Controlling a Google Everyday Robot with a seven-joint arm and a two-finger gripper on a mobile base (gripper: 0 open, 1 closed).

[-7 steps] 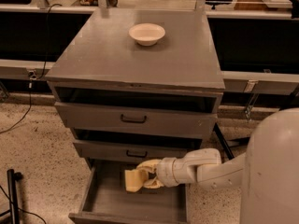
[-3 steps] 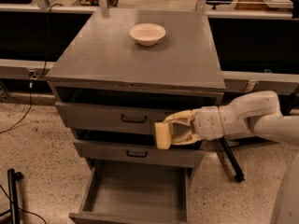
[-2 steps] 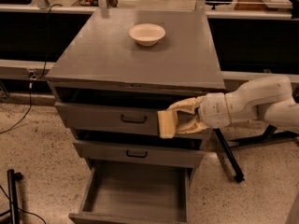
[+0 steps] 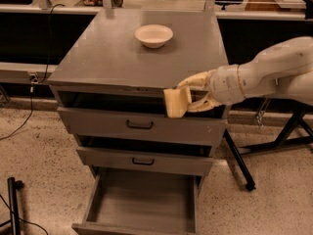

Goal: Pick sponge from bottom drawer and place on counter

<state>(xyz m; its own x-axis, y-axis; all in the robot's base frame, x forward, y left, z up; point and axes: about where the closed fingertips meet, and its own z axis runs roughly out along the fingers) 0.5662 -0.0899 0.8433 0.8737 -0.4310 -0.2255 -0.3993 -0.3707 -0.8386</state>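
The pale yellow sponge (image 4: 176,102) is held in my gripper (image 4: 188,98), which is shut on it. The gripper reaches in from the right and holds the sponge in front of the cabinet's front edge, level with the counter's rim and over the top drawer front. The grey counter (image 4: 112,58) lies just behind and to the left of the sponge. The bottom drawer (image 4: 142,199) is pulled out below, its grey floor bare.
A white bowl (image 4: 153,35) stands on the far middle of the counter. Two drawers with black handles (image 4: 140,125) sit above the open one. My white arm (image 4: 274,75) spans the right side. A black stand leg (image 4: 239,165) rests on the speckled floor at right.
My gripper has lifted the sponge out of the bottom drawer and raised it up past the middle and top drawers to the counter's front edge, shifting slightly right.
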